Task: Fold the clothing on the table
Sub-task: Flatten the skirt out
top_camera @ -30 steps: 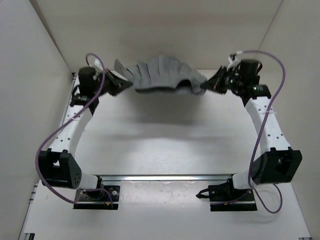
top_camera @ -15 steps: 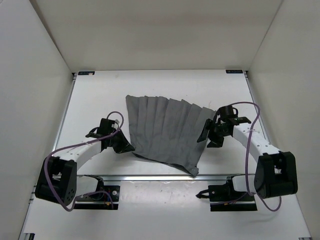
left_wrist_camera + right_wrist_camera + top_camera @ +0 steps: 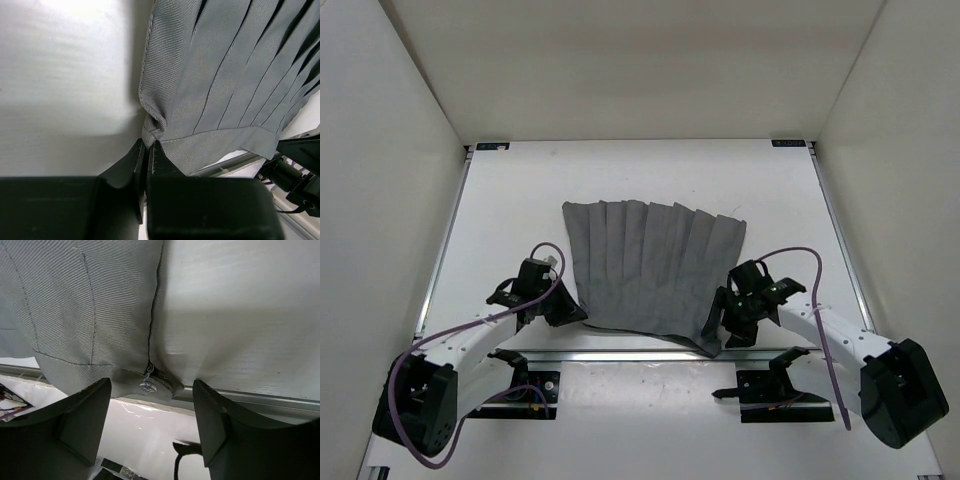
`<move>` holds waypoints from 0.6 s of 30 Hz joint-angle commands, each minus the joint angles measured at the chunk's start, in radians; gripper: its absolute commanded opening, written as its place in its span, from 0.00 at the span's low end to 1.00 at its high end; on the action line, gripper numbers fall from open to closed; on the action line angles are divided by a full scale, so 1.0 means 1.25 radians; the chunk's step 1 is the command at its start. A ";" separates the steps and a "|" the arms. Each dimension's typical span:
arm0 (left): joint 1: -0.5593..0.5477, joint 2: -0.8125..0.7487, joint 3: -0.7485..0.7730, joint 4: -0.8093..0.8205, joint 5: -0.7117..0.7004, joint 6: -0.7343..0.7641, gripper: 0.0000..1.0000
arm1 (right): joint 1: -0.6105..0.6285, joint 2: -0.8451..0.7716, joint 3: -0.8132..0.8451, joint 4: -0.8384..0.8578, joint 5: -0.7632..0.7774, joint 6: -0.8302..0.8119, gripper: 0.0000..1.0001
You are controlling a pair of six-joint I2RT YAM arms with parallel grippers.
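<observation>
The skirt (image 3: 650,272) lies flat up-frame. The right gripper (image 3: 717,320) gapes at its lower-right corner; the left gripper's (image 3: 570,310) hold lower-left is unclear.

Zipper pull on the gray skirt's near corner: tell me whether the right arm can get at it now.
Probably yes. The right gripper stands open, and the zipper pull lies uncovered between its fingers at the edge of the skirt.

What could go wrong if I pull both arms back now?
The near left corner of the clothing is bunched against the tips of the left pincer. If fabric is caught there, retreating could drag it and wrinkle the layout. Between the fingers of the open right pincer, the zipper pull lies at the rail, where it might snag.
</observation>
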 commanded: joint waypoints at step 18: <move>-0.087 -0.198 0.019 -0.240 -0.034 -0.038 0.00 | -0.013 -0.074 0.086 -0.159 -0.050 -0.058 0.00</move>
